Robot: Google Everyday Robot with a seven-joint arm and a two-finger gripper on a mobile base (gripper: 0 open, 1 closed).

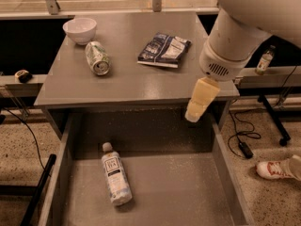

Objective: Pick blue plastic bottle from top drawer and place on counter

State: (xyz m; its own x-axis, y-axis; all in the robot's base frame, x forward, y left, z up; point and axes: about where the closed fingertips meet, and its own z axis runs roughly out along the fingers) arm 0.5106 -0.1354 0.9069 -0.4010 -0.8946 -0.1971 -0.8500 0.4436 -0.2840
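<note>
We see the clear pale-blue plastic bottle [115,180] lying on its side on the speckled floor of the open grey metal top drawer [225,173], in the left half, nearer to the left wall than to the right one. Its long axis runs almost from back to front. The white cap points to the back of the drawer, and the base points to the front, turned a little to the right.

The cream-coloured gripper [194,113] hangs by the right front corner of the flat grey counter [127,81], above the back right part of the drawer. It carries nothing, but we cannot tell whether it is released or clenched.

So the bottle lies to the left of the gripper, lower, and more to the front. In our judgement, the coming move must bring the gripper down and leftward, and it should take the bottle across its narrow width, not along its length.
</note>
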